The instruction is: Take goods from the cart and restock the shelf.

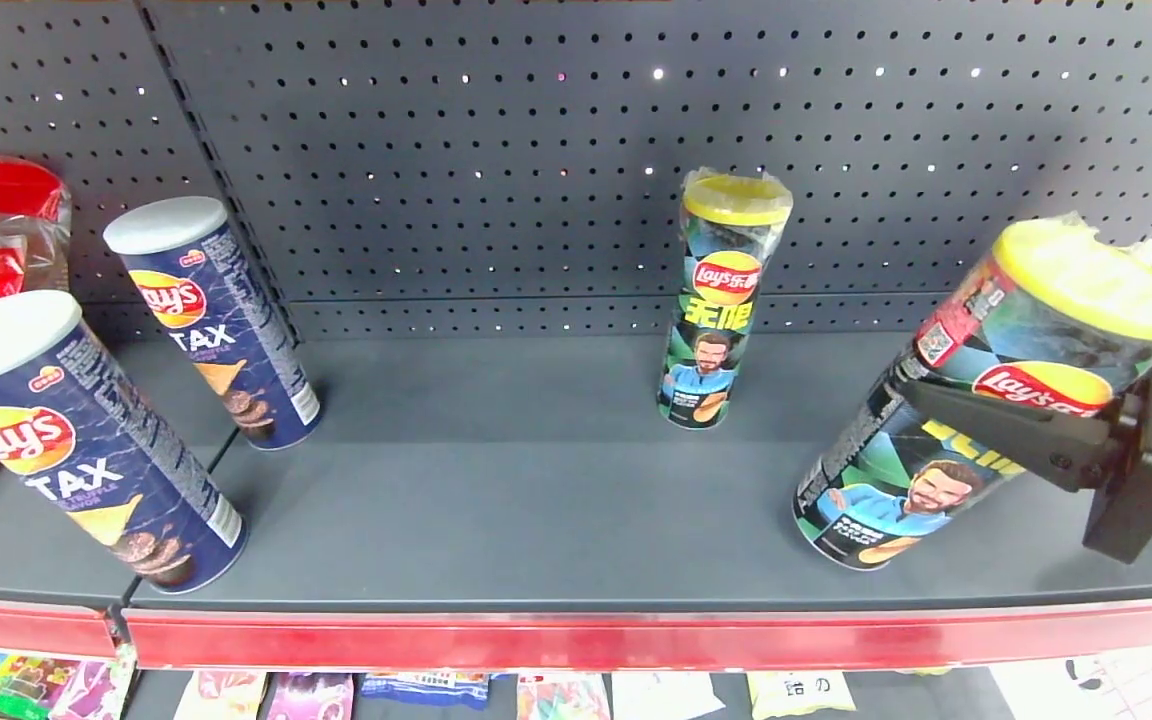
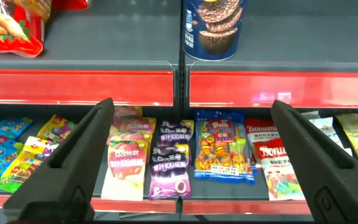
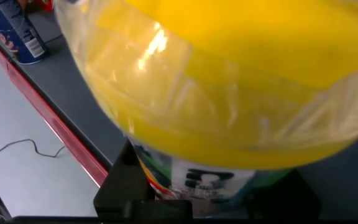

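Head view: the right gripper (image 1: 951,375) clamps a yellow-lidded chip can (image 1: 896,490) at four o'clock on the shelf (image 1: 536,500), long axis tipped toward one o'clock, base near the surface; the left gripper (image 2: 192,106) gapes wide, empty.

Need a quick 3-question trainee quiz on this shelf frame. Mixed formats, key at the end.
1. True or false: the yellow-lidded canister in the right hand stands upright on the shelf.
2. How many blue canisters stand on that shelf? A) one B) two C) three
3. Fill in: the left hand is ___ (open/shut).
Key: 1 false, it is tilted; 2 B; 3 open.
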{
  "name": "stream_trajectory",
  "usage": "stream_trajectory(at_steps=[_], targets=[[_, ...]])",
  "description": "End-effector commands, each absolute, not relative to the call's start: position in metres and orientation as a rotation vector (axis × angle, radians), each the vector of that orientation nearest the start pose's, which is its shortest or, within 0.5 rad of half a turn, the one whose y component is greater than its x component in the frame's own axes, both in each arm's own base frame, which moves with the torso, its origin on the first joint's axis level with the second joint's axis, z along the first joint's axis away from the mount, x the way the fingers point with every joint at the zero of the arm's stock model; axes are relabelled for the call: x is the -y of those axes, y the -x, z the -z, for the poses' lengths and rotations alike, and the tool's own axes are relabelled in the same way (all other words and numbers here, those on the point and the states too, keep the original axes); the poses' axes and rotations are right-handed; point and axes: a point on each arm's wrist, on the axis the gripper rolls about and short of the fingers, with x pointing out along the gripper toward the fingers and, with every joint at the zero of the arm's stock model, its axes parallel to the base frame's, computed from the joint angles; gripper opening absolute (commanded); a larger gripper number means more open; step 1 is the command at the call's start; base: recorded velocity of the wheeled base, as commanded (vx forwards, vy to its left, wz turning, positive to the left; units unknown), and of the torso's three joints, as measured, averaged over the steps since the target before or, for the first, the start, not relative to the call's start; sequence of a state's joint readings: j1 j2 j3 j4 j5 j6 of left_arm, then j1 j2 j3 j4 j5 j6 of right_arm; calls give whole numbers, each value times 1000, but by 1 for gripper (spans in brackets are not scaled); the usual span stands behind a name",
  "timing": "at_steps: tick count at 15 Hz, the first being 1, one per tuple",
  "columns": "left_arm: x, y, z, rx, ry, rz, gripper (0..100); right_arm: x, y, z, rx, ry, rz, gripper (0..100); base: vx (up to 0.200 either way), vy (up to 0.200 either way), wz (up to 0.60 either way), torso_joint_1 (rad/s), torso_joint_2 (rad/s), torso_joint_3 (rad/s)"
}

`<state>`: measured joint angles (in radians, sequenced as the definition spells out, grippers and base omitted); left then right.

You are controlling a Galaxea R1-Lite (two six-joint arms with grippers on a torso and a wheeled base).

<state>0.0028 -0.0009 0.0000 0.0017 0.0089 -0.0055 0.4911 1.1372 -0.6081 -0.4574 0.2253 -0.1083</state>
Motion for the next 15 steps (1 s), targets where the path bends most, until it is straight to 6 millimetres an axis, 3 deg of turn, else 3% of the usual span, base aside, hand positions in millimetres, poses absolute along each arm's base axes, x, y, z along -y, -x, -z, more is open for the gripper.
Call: stream_trajectory(at_steps=[1,7,11,15], targets=[[0,23,-75,-1,6,-14,100,-81,-143,-242,-33,114,-710,0,0,0,0,0,0,0],[0,23,-75,-2,-2,-12,100,-82,-145,-241,-41,115,-704,0,0,0,0,0,0,0],[0,23,-75,-2,-2,-12,100,-82,-144,-240,-44,116,-704,0,-200,0,0,7,1,2],[0,23,-75,-2,-2,-12,100,-82,-143,-241,-40,117,-703,0,0,0,0,0,0,0]])
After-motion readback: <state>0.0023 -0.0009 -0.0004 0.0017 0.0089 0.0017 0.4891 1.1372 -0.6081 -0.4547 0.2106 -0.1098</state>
